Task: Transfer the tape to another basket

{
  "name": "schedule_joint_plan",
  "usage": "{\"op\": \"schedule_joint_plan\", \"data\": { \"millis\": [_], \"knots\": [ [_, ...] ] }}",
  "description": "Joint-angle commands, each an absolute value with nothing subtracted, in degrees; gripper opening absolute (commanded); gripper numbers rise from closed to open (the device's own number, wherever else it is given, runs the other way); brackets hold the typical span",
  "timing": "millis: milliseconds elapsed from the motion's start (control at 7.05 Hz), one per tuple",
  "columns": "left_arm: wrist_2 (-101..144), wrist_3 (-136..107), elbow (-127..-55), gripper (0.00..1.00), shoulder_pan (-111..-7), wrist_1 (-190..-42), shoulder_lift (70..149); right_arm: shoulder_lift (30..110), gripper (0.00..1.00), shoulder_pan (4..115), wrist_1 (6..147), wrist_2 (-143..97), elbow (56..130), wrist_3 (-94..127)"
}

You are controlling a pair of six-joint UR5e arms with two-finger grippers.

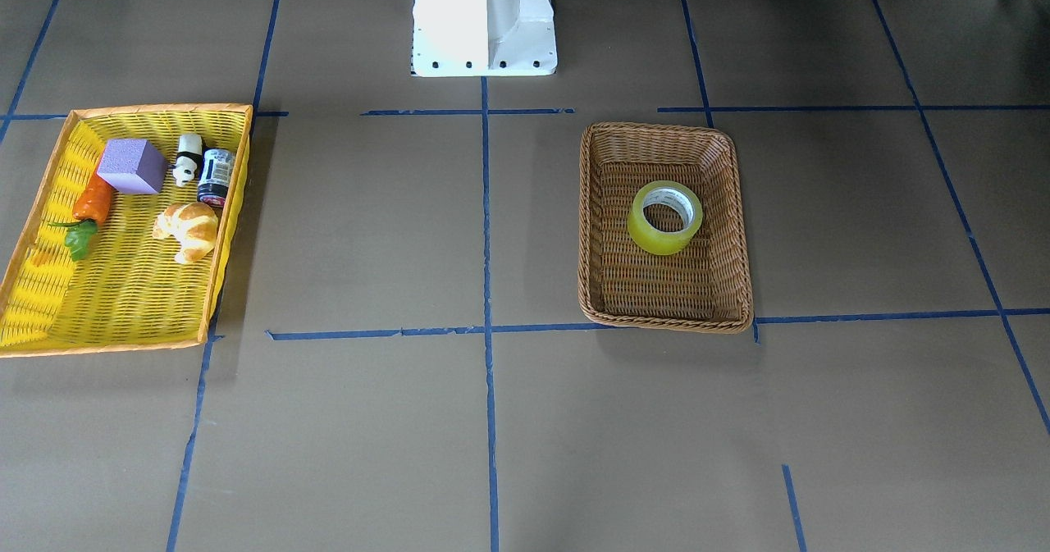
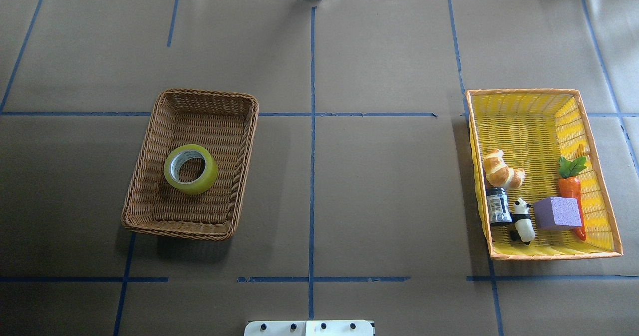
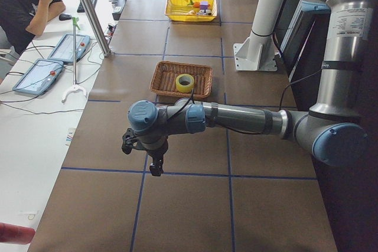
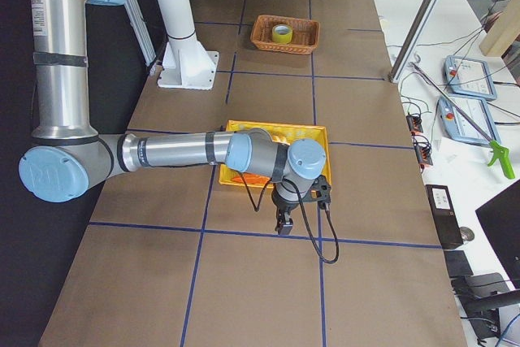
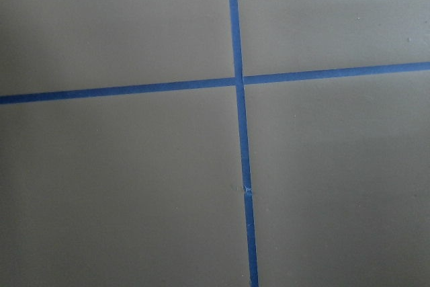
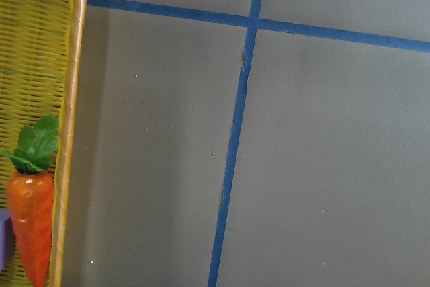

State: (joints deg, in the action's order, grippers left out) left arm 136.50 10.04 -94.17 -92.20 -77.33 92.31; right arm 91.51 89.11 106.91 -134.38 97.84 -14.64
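The left fingers (image 3: 156, 168) and right fingers (image 4: 282, 223) hang over bare counter (image 3: 189, 205); how far open, I cannot tell. Well beyond the left fingers, the packing tape roll (image 2: 190, 168) lies flat in the wicker basket (image 2: 208, 94). It looks light, stiff and slick; I'd pinch its wall through the core.

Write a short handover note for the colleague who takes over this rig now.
Left gripper: over the table, away from both baskets; open or shut, I cannot tell.
Right gripper: over the table just outside the yellow, orange-rimmed tray basket; also cannot tell.
Wide roll of translucent yellow tape: lying flat, alone, in the rectangular brown wicker basket; no gripper touches it.
Done or left: if brown is the target, nothing remains; otherwise everything does.
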Motion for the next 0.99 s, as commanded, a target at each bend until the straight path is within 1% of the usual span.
{"op": "schedule_joint_plan", "data": {
  "millis": [0, 142, 426, 851],
  "knots": [
    [138.3, 10.1, -94.9, 1.00, -92.2, -77.5, 91.1, 92.0, 1.00, 89.0, 106.2, -134.4, 97.6, -14.8],
    [138.2, 10.0, -96.1, 1.00, -92.1, -77.7, 90.1, 91.9, 1.00, 88.9, 106.2, -134.4, 97.5, -14.8],
    [138.1, 9.9, -93.9, 1.00, -91.3, -77.6, 90.8, 92.0, 1.00, 88.8, 106.2, -134.4, 97.2, -14.8],
    [138.0, 10.0, -94.5, 1.00, -91.0, -77.9, 90.1, 91.9, 1.00, 88.1, 105.2, -134.2, 97.3, -14.7]
  ]
}}
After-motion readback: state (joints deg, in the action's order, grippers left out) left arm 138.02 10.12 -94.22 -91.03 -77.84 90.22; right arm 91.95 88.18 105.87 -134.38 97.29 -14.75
